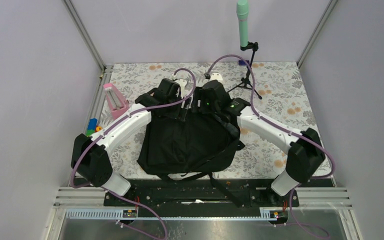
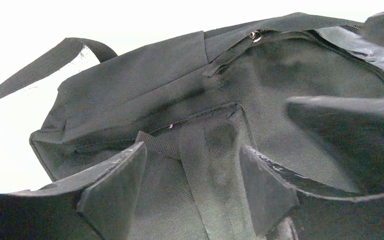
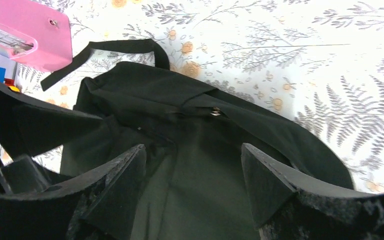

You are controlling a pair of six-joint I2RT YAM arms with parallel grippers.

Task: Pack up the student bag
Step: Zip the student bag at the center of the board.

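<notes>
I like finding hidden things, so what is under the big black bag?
The student bag lies flat on the flowery table cover, which shows around it. The part right beneath is hidden by the black fabric, so anything lying there cannot be seen.

pink box [image 1: 115,100], green microphone [image 1: 242,22]

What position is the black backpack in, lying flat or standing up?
Lying flat. From above, the backpack is spread across the flowered table with one broad side facing up.
</notes>
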